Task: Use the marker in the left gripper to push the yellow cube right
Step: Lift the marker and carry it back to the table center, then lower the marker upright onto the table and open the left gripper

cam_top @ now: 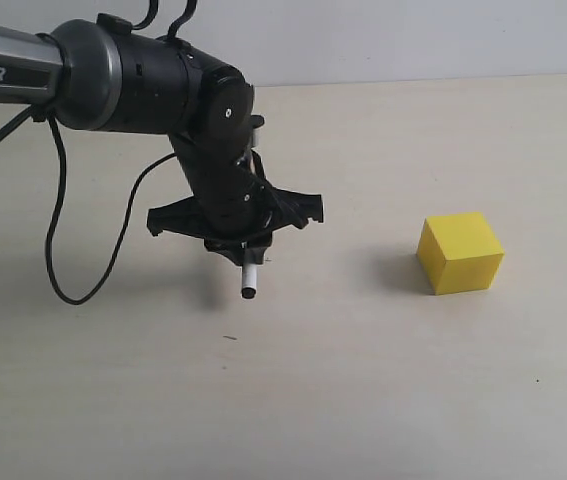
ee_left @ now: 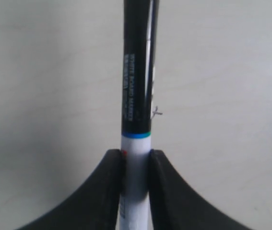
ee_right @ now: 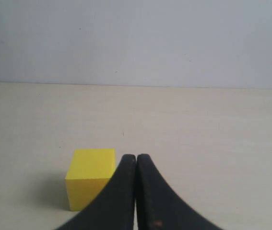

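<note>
Black two-fingered left tool [cam_top: 246, 248] is clamped on a slim white-barrelled, black-capped marker [cam_top: 249, 278], pointed down at the pale worktop [cam_top: 313, 390]; a plain bright yellow cube [cam_top: 460, 252] is set well apart rightward; the black right tool [ee_right: 136, 163] is pressed closed.

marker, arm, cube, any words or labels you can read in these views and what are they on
"iPER": on the arm's grey tube, start cut off by the picture's edge.
"WHITE BOARD MARKER": small white print along the black cap of the marker, held in the left gripper; the finer lines beside it are too blurred to read.
yellow cube: no text.
</note>
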### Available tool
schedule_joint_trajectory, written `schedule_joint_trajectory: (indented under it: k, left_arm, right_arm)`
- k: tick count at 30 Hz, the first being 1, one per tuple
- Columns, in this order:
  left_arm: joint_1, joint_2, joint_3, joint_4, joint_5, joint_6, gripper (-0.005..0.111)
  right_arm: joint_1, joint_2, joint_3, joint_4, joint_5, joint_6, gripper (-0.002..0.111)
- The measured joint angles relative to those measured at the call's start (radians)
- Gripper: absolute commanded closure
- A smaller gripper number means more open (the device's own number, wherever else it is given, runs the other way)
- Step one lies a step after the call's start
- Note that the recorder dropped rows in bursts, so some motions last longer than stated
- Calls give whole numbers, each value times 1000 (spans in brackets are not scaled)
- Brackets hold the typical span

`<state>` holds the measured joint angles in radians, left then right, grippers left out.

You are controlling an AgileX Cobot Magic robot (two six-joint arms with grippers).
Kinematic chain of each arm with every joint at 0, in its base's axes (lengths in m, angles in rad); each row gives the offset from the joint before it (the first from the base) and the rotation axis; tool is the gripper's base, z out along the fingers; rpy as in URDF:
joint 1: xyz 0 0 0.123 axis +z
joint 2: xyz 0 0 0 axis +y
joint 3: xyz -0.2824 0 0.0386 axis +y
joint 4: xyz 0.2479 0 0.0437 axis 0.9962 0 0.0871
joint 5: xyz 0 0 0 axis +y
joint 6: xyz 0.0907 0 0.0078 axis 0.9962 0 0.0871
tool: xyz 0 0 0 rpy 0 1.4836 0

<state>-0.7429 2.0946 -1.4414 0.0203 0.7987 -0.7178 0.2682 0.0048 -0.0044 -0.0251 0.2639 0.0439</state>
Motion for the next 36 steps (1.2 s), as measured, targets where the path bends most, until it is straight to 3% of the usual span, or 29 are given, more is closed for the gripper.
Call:
schedule_joint_trajectory:
  k: [36]
  left_arm:
    - [0, 52, 0, -20, -44, 23, 107]
  right_arm:
    - [0, 0, 0, 0, 0, 0, 108]
